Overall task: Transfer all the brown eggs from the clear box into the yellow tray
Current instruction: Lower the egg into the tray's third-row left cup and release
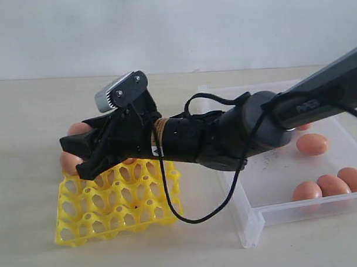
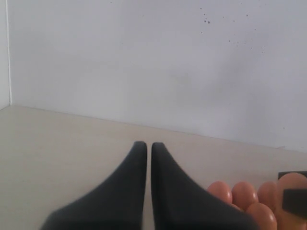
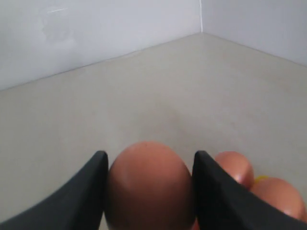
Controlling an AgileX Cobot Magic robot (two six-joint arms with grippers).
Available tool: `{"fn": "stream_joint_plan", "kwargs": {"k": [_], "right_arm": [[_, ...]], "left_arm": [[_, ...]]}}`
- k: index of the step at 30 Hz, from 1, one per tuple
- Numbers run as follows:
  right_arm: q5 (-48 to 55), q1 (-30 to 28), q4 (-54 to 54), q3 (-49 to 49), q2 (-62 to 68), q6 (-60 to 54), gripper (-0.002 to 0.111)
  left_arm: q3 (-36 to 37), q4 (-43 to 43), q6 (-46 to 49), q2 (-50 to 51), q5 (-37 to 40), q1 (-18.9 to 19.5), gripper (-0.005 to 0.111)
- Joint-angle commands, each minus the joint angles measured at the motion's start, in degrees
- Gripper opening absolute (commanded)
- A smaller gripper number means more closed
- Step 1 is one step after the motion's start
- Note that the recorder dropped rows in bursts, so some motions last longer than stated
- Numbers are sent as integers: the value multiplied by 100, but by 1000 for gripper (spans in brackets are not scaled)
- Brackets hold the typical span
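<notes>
Tabletop (image 1: 25, 115) beige, wall (image 1: 163, 28) white; right pincer (image 3: 149, 158) grips a brown egg (image 3: 146, 196), left pincer (image 2: 145, 146) clenched.

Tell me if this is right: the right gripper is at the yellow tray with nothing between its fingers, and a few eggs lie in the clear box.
One thing is wrong. The right gripper is not empty: the right wrist view shows a brown egg between its fingers. The rest holds: it is at the yellow tray, and a few eggs lie in the clear box.
</notes>
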Motion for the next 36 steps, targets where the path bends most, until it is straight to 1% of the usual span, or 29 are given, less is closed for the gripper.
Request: {"fn": "stream_joint_plan", "kwargs": {"k": [1,11,15,17,18,21,22,36], "right_arm": [[-114,165,-261,-405,345,41,0],[-46,284,-563,-968,797,334,0],[551,284,-834,-1135,796,569,0],[865,284,-1073,-1135,796,467,0],[1062,284,-1423,-1188,796,471,0],[1082,284,-2102,-1313,796,518,0],[1082,284,-2160,-1349,796,530,0],[1113,284,-2175,-1513,796,543,0]], "left_arm": [[20,-51,-51,-14,-18,-10,4],[20,-51,-51,-14,-18,-10,4],[20,-51,-51,-14,-8,-10,4],[20,-51,-51,-14,-8,-10,4],[20,-51,-51,-14,-8,-10,4],[20,-51,-51,-14,-8,-10,4],[20,-51,-51,-14,-8,-10,4],[20,-51,-51,-14,-19,-10,4]]}}
